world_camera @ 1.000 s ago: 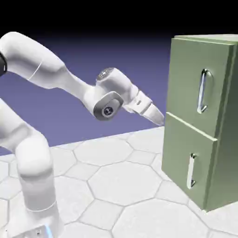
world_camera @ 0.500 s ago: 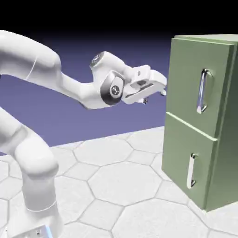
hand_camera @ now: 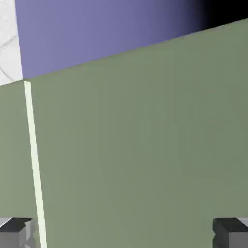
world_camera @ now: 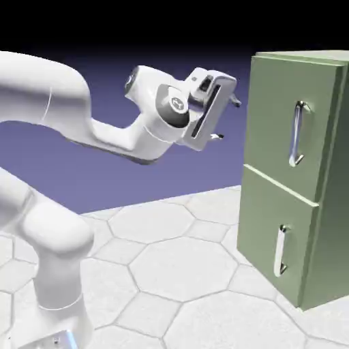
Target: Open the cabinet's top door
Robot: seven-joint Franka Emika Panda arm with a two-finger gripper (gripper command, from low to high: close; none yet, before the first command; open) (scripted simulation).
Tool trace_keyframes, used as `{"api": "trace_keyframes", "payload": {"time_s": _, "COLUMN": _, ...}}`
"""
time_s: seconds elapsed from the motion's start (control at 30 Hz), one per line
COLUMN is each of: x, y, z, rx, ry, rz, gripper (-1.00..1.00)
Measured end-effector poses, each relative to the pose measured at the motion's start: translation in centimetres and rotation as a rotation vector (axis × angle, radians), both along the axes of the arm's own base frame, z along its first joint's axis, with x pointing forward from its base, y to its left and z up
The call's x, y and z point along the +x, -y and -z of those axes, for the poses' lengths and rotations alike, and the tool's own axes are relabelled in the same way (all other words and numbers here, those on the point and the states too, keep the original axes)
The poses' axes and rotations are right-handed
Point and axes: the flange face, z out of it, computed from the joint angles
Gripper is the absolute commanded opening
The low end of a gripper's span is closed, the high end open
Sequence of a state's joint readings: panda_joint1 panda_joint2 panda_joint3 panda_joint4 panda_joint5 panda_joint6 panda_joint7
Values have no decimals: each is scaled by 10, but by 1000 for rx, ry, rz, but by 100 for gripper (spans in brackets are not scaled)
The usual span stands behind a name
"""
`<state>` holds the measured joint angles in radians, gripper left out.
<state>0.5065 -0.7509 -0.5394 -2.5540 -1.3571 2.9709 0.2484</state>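
Below, pale octagonal tiles (world_camera: 184,266) surround the cabinet (world_camera: 276,184).

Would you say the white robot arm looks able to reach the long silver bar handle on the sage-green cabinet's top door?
Probably yes: the open gripper faces the door, and nothing visible stands between it and the handle.

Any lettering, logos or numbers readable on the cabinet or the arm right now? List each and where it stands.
Cabinet: no text on what shows.
Arm: a small pale mark on the dark joint cap, too small to read.
Nothing else is legible.
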Motion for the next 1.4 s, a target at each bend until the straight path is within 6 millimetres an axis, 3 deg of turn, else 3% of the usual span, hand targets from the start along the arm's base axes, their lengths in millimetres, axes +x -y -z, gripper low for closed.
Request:
{"api": "trace_keyframes", "payload": {"time_s": 0.4, "x": 6, "y": 35, "z": -3, "rx": -513, "ry": 173, "rz": -158, "gripper": 100}}
{"api": "trace_keyframes", "payload": {"time_s": 0.83, "x": 32, "y": 85, "z": 24, "rx": -1081, "ry": 316, "rz": -254, "gripper": 100}}
{"api": "trace_keyframes", "payload": {"time_s": 1.17, "x": 64, "y": 126, "z": 65, "rx": -1527, "ry": 386, "rz": -306, "gripper": 100}}
{"api": "trace_keyframes", "payload": {"time_s": 1.23, "x": 64, "y": 126, "z": 65, "rx": -1532, "ry": 386, "rz": -306, "gripper": 100}}
{"api": "trace_keyframes", "payload": {"time_s": 1.4, "x": 113, "y": 123, "z": 65, "rx": -1531, "ry": 386, "rz": -306, "gripper": 100}}
